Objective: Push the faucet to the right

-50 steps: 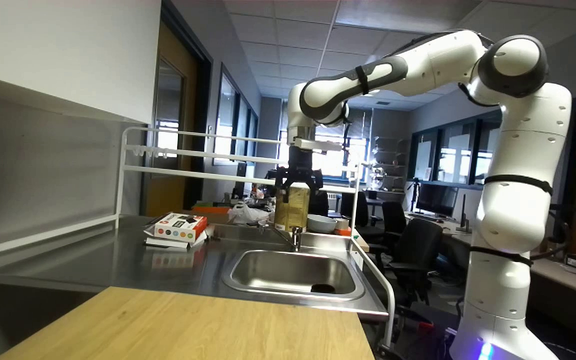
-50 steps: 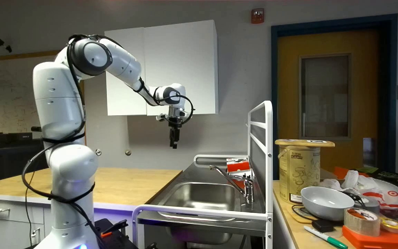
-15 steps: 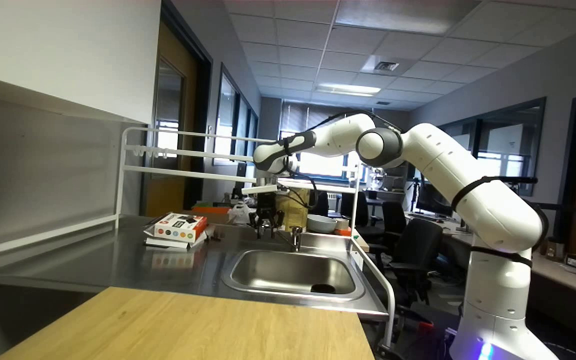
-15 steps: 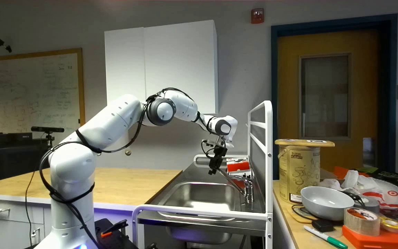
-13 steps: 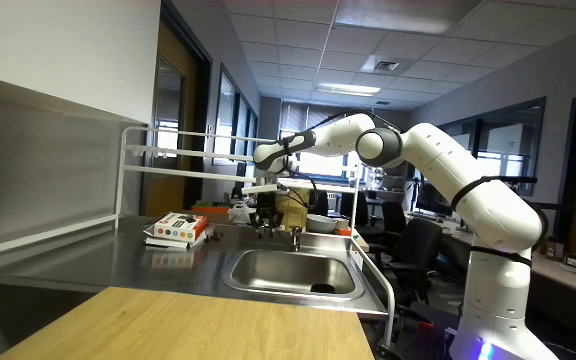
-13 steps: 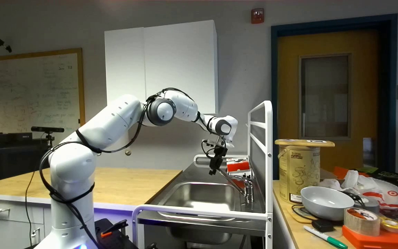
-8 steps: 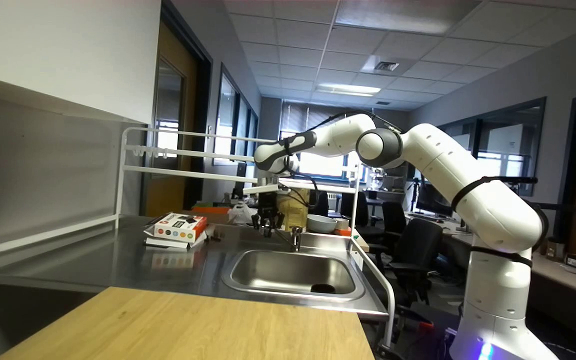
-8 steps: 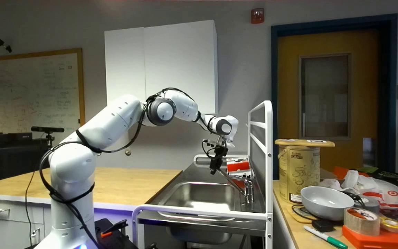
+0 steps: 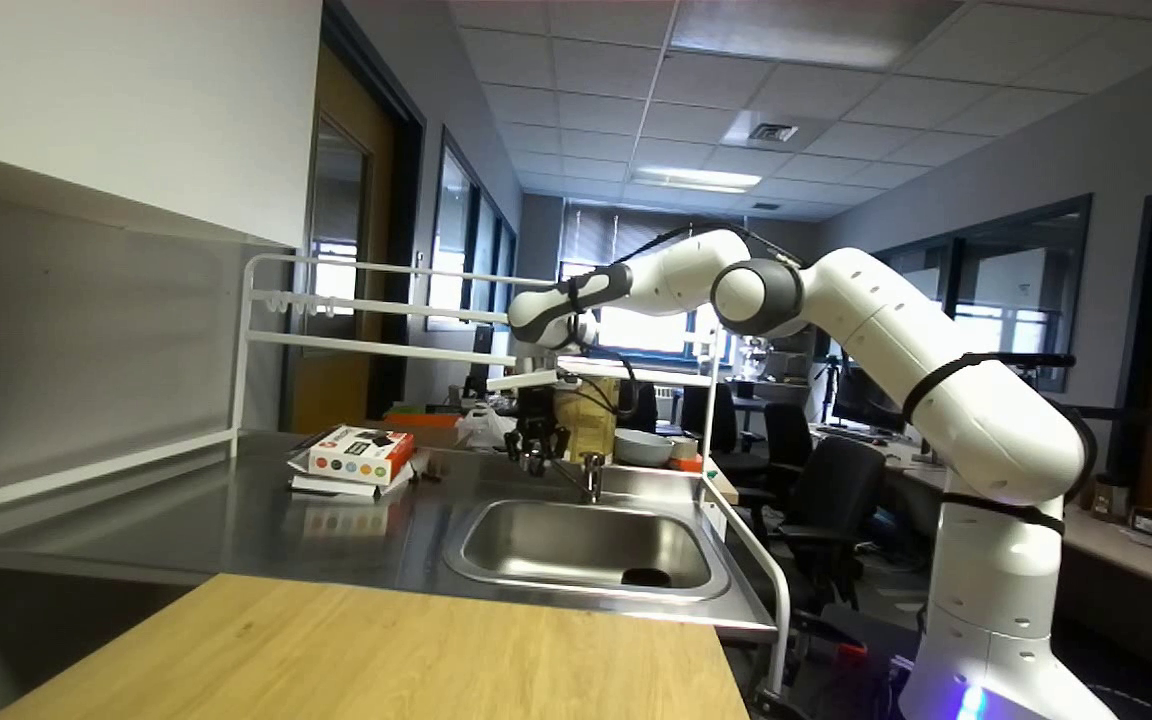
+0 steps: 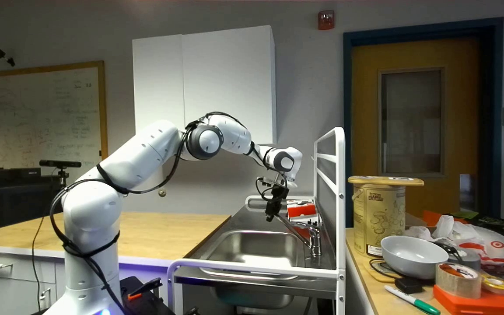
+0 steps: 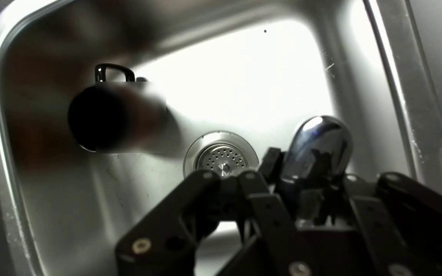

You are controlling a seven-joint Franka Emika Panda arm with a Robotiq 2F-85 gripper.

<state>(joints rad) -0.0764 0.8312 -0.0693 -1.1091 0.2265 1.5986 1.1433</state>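
Observation:
The faucet (image 9: 592, 478) stands upright behind the sink basin. Its slim spout (image 10: 295, 230) slopes up to the end where my gripper (image 10: 271, 216) is, tilted downward. In the wrist view the rounded chrome end of the faucet (image 11: 319, 143) sits between the black fingers, with the left fingertip (image 11: 271, 161) against its side. The right fingertip is partly lost in dark reflections. At the spout end, the gripper (image 9: 534, 462) has its tips close together with a shiny bit of metal between them, so it looks shut on the faucet.
Below lies the steel basin (image 9: 576, 590), with a drain (image 11: 223, 157) and a black mug (image 11: 94, 119) in it. White rack rails (image 10: 327, 170) rise close behind the faucet. Boxes (image 9: 361, 455) lie on the steel counter. A wooden counter (image 9: 376, 650) adjoins the sink.
Over the last few seconds my arm has come down and reached to the spout's end. Within the last second the fingers have closed there. The faucet has not visibly moved.

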